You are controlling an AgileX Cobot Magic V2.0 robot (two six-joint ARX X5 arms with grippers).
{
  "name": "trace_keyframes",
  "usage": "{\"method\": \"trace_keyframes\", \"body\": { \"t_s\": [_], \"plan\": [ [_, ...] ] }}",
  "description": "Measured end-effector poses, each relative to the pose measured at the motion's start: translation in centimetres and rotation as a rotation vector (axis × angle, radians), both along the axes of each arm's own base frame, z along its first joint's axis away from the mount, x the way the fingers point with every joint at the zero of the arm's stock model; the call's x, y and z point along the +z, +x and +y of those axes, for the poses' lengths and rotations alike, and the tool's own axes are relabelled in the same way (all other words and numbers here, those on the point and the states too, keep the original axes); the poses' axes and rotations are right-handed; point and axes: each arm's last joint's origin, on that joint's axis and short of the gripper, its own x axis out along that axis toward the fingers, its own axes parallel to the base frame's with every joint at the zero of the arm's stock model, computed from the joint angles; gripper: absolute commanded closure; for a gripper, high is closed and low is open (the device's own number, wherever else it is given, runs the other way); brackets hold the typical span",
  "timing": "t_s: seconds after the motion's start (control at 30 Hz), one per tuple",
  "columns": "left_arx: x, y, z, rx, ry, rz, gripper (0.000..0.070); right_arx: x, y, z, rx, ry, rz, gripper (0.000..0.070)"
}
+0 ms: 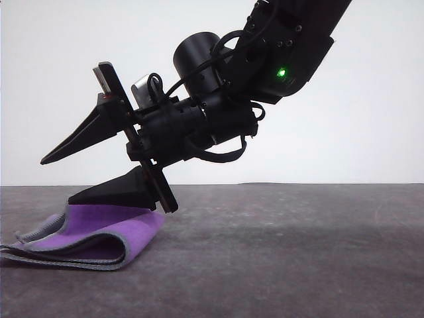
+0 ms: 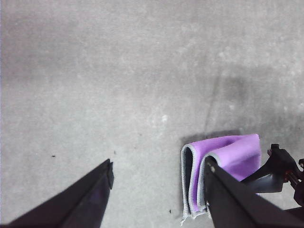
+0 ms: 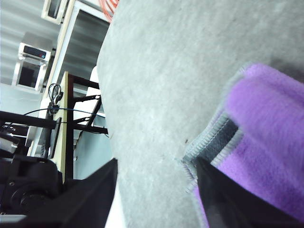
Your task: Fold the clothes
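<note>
The fleecy cloth (image 1: 99,233) lies low at the left of the front view, on the grey tabletop (image 1: 285,252), folded over on itself so that bright purple faces up and a rounded fold shows at its right-hand end. A pale grey stitched hem runs along every edge, and thin dark charcoal lines peep out between the layers where the other face shows. In the left wrist view the same cloth (image 2: 221,166) reads as a doubled loop of purple with grey-bound edges stacked side by side, resting on the table beside that arm's black finger. The left gripper (image 2: 159,171) stands wide apart with bare table between its fingers and nothing in its grasp. The right gripper (image 1: 56,179) reaches in from the upper right, its jaws spread wide; the lower finger (image 1: 112,192) sits right over the cloth's top layer, though whether it presses on the fabric is hard to judge from this angle, and nothing is clamped. Beyond, the table runs back to a plain white wall (image 1: 371,119).
</note>
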Motion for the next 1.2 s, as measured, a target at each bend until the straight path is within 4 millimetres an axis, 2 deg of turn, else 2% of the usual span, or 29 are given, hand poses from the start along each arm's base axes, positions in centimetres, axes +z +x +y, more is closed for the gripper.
{"method": "trace_keyframes", "body": {
  "t_s": [0.27, 0.37, 0.57, 0.83, 1.07, 1.2],
  "plan": [
    [0.0, 0.0, 0.0, 0.000, 0.001, -0.003, 0.0334, 0.3, 0.4, -1.1, 0.037, -0.009, 0.016, 0.0352],
    [0.0, 0.0, 0.0, 0.000, 0.000, -0.002, 0.0334, 2.0, 0.8, -2.8, -0.001, -0.035, -0.029, 0.0352],
    [0.0, 0.0, 0.0, 0.000, 0.001, -0.003, 0.0334, 6.5, 1.6, -8.7, -0.176, -0.200, -0.188, 0.0352],
    [0.0, 0.1, 0.0, 0.000, 0.002, -0.009, 0.0334, 10.3, 0.8, -18.1, -0.389, -0.601, -0.329, 0.0352],
    [0.0, 0.1, 0.0, 0.000, 0.002, -0.009, 0.0334, 12.9, 0.5, -24.1, -0.545, -0.677, -0.406, 0.0352],
    [0.0, 0.1, 0.0, 0.000, 0.002, -0.009, 0.0334, 13.1, 0.6, -26.6, -0.613, -0.705, -0.393, 0.0353]
  ]
}}
